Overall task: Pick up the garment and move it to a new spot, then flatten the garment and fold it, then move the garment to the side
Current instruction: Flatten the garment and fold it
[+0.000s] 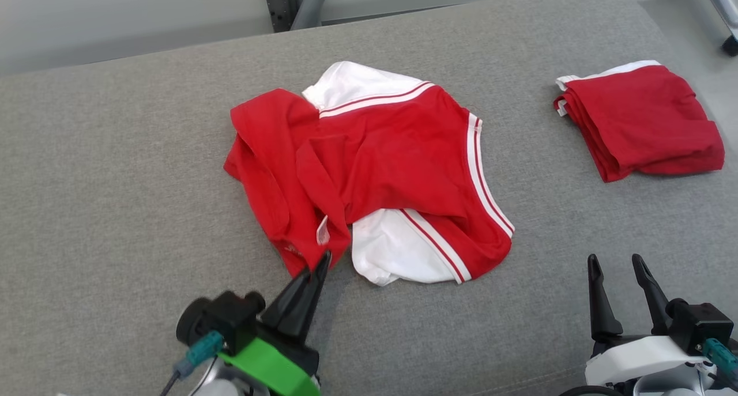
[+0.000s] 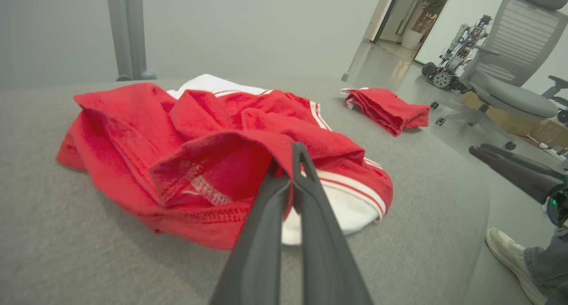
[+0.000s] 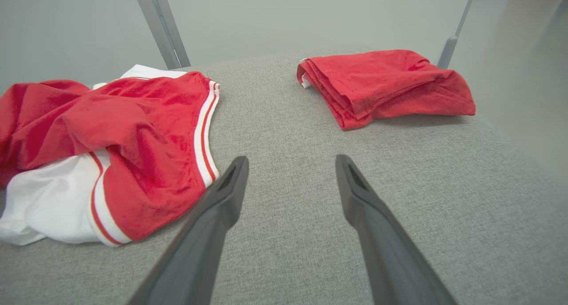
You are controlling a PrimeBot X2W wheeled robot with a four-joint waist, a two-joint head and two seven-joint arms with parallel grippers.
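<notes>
Red garment [image 1: 398, 165] — long axis perhaps crosswise; left tool [image 1: 323, 259] pinches it, right tool [image 1: 615, 260] released.

The garment [image 1: 392, 171] is soft, matt cloth, red with white panels and stripes. Its surface is slightly fuzzy, perhaps a terry-like knit, and the left wrist view shows stitched hems. The folded garment [image 1: 640, 119] looks to be the same matt red cloth. The table [image 1: 115, 183] is covered in grey, coarse-woven matt fabric. The 2 fingers [image 3: 381, 234] of the right hand [image 1: 614, 259] are dark, smooth, matt plastic, and its housing [image 1: 640, 350] is white with a slight gloss. The left hand [image 1: 324, 257] carries a bright green, smooth plastic mount [image 1: 265, 364]. The floor [image 2: 390, 56] is glossy.
</notes>
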